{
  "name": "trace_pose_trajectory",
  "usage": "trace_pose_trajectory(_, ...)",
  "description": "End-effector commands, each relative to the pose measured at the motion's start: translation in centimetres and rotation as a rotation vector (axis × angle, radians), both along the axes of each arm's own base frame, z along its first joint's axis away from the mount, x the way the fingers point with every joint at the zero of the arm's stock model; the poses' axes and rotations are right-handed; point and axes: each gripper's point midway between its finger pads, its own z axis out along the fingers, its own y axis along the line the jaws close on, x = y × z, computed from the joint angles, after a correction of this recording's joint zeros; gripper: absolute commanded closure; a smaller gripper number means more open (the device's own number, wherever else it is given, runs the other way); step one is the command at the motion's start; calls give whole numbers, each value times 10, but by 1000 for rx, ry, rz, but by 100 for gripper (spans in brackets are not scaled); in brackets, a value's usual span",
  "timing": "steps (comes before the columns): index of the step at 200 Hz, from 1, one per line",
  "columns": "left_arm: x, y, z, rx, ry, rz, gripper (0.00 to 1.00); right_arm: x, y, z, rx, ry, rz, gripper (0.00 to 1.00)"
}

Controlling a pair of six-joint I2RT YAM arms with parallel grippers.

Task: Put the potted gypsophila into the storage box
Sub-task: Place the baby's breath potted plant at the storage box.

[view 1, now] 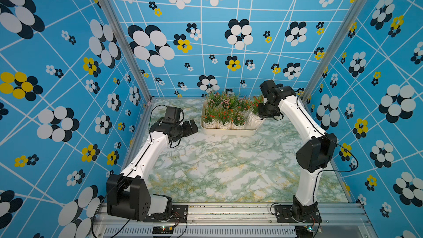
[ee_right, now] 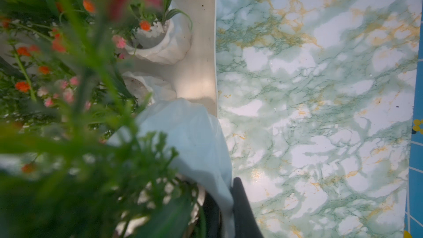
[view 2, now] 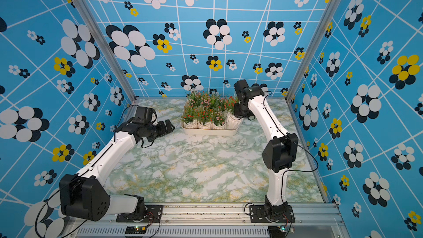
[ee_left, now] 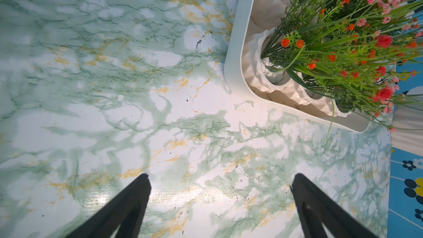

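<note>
Item: potted gypsophila (view 1: 254, 122), white ribbed pot.
Location: right end of the storage box (view 1: 226, 132), at its rim beside the other pots (view 1: 223, 123). Whether it is seated I cannot tell.
Hold: my right gripper (ee_right: 225, 191) pinches the pot's wall, probably to lower it upright.
Right arm: reaching forward, wrist bent down.
My left gripper (ee_left: 220, 179): spread wide, empty, well above the table (view 1: 229, 168) beside the box's left end, clear of the work.

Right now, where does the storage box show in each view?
Both top views: box at the table's far middle, full of pots.
Left wrist: its corner ahead of the open left gripper.
Right wrist: its wall between flowers and table.
Shared landmark: the marble table.
</note>
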Motion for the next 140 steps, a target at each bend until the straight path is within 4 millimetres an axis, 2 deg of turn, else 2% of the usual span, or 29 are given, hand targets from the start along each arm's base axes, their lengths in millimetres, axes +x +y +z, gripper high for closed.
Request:
trace_pose_trajectory(1, 6, 7, 7, 8, -2, 33, 1, 12, -4, 11, 14, -23, 6, 99)
trace_pose_trajectory(39, 14, 10, 12, 11, -6, 37, 1, 29, 1, -5, 22, 17, 7, 99)
trace_pose_trajectory(46, 15, 10, 13, 11, -7, 38, 1, 30, 1, -1, 20, 11, 7, 99)
trace_pose_trajectory(50, 15, 10, 13, 11, -8, 38, 1, 32, 2, -14, 11, 36, 7, 99)
trace_pose_trajectory(64, 17, 10, 14, 13, -10, 34, 1, 35, 1, -20, -1, 43, 9, 99)
trace_pose_trajectory(140, 27, 5, 7, 2, 12, 10, 1, 48, 0, -39, -31, 65, -1, 99)
